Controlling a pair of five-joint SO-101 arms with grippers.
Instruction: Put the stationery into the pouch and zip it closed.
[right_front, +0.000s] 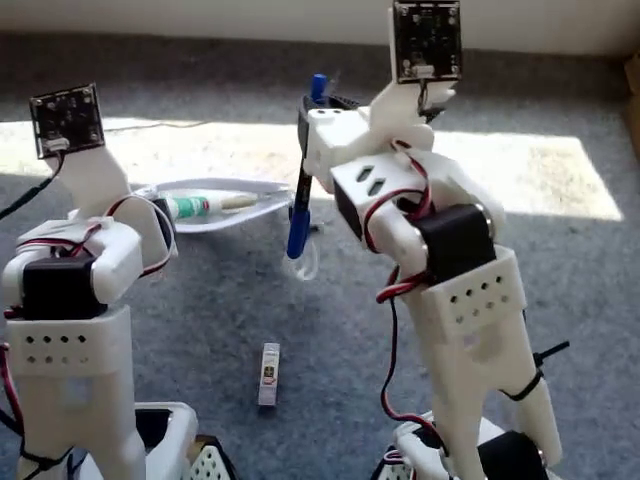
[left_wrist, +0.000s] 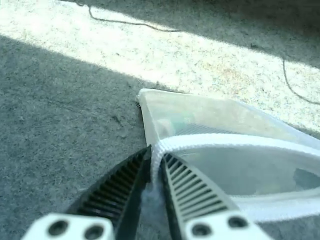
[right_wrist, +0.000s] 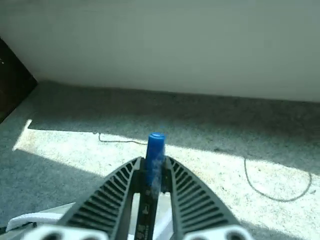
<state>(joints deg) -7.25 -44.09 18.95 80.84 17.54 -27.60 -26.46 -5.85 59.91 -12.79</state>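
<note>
A clear pouch (right_front: 215, 207) with a white zip edge lies on the grey carpet, a green-and-white glue stick (right_front: 195, 207) inside it. My left gripper (left_wrist: 155, 157) is shut on the pouch's white rim (left_wrist: 220, 142) at its left end. My right gripper (right_wrist: 154, 165) is shut on a blue pen (right_wrist: 155, 150), which hangs upright (right_front: 300, 215) above the pouch's right end. A small white eraser-like stick (right_front: 269, 374) lies on the carpet nearer the arm bases.
Grey carpet with a sunlit band across the back. Thin cables (right_wrist: 270, 185) trail over the lit carpet. A white wall stands behind. The arm bases fill the near corners.
</note>
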